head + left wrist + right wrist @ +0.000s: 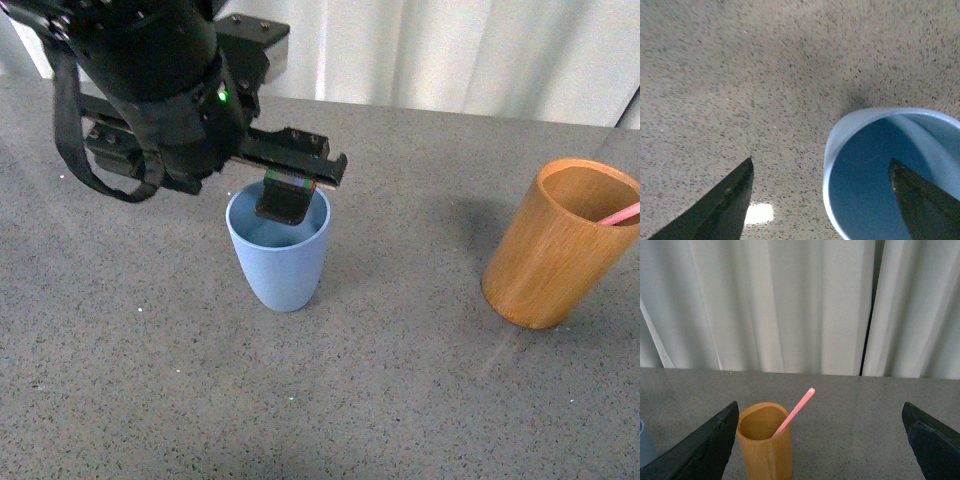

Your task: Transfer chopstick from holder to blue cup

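The light blue cup (279,262) stands upright left of the table's middle, with nothing showing inside it. My left gripper (288,197) hangs open just above its mouth. In the left wrist view (822,200) one finger is over the cup's inside (865,185) and the other is over bare table. The orange-brown wooden holder (553,247) stands at the right. One pink chopstick (621,213) leans in it against the rim. My right gripper (820,440) is open and empty, facing the holder (765,452) and the chopstick (795,411) from a distance. It does not show in the front view.
The speckled grey table (400,380) runs back to white curtains (790,305). A sliver of the cup shows at the edge of the right wrist view (644,445). My left arm's black body (150,80) fills the upper left of the front view.
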{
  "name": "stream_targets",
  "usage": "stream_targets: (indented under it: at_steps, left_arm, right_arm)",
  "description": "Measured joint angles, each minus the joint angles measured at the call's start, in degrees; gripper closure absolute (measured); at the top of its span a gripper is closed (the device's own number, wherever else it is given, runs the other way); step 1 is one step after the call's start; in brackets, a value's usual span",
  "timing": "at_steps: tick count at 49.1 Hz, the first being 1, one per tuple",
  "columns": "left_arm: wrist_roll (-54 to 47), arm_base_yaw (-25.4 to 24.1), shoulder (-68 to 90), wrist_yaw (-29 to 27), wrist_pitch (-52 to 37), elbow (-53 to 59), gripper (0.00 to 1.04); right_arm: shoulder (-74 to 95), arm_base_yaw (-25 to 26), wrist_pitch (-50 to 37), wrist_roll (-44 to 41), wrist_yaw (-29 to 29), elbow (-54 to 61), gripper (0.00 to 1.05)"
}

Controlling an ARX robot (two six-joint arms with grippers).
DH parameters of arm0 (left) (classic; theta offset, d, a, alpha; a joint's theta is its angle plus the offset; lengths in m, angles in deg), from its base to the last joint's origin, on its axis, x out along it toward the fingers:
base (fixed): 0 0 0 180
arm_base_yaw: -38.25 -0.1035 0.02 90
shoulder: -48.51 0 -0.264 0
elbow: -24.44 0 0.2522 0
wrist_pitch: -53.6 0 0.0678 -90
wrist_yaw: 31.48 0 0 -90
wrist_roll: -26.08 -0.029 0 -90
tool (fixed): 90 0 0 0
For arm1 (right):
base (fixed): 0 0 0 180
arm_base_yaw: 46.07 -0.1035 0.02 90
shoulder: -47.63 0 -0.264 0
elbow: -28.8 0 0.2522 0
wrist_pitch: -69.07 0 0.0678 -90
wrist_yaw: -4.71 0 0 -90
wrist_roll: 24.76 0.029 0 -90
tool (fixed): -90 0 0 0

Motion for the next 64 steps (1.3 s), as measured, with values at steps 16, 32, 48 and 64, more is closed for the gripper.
stream_targets:
  at_steps: [16, 32, 48, 64]
  left_arm:
    - [0.44, -7.04, -21.94, -5.49, -23.69, 16.11, 0.07]
    - [-3.06, -10.40, -32.09, -4.24, -57.37, 35.52, 0.24]
    - [-4.79, -15.89, -42.93, -0.17, -71.19, 51.67, 0.74]
    - [-5.31, -19.54, -53.59, 3.72, -69.70, 61.16, 1.01]
  right_arm:
    - [0.00, 0.00, 0.00, -0.02, 0.00, 0.00, 0.10]
    - [0.00, 0.00, 0.00, 0.00, 0.00, 0.00, 0.10]
    - [0.00, 0.00, 0.00, -0.02, -0.02, 0.00, 0.10]
    - [0.00, 0.00, 0.00, 0.00, -0.02, 0.00, 0.10]
